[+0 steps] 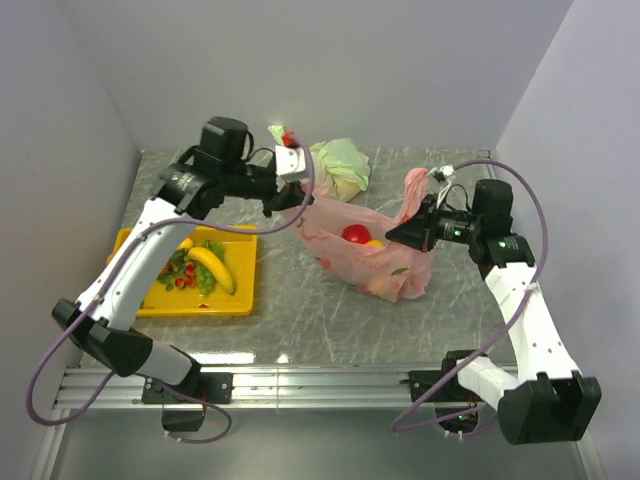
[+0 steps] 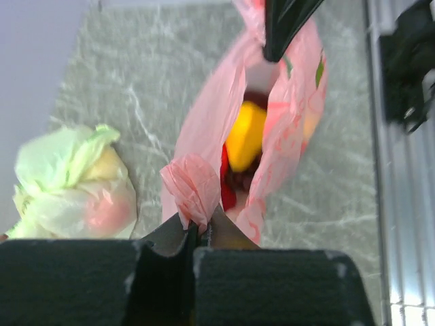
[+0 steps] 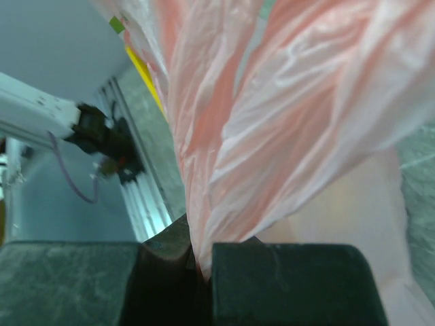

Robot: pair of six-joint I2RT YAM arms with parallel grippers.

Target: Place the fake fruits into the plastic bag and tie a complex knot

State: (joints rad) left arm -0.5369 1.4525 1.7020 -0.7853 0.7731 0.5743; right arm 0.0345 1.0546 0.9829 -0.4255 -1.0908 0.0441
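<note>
The pink plastic bag [image 1: 375, 265] sits mid-table, held open between both grippers. My left gripper [image 1: 283, 203] is shut on its left handle, seen bunched between the jaws in the left wrist view [image 2: 194, 183]. My right gripper [image 1: 405, 232] is shut on the right handle [image 3: 272, 136], which is twisted and pulled taut. Inside the bag lie a red fruit [image 1: 355, 234] and an orange-yellow fruit [image 1: 374, 243]; the yellow one also shows in the left wrist view [image 2: 246, 136]. A banana [image 1: 212, 268], strawberries [image 1: 184, 280] and green grapes [image 1: 207, 282] lie on the yellow tray [image 1: 150, 302].
A pale green-and-white knotted bag [image 1: 340, 165] lies at the back, just behind the pink bag; it also shows in the left wrist view [image 2: 68, 180]. The tray is at the left. The aluminium rail [image 1: 320, 385] runs along the near edge.
</note>
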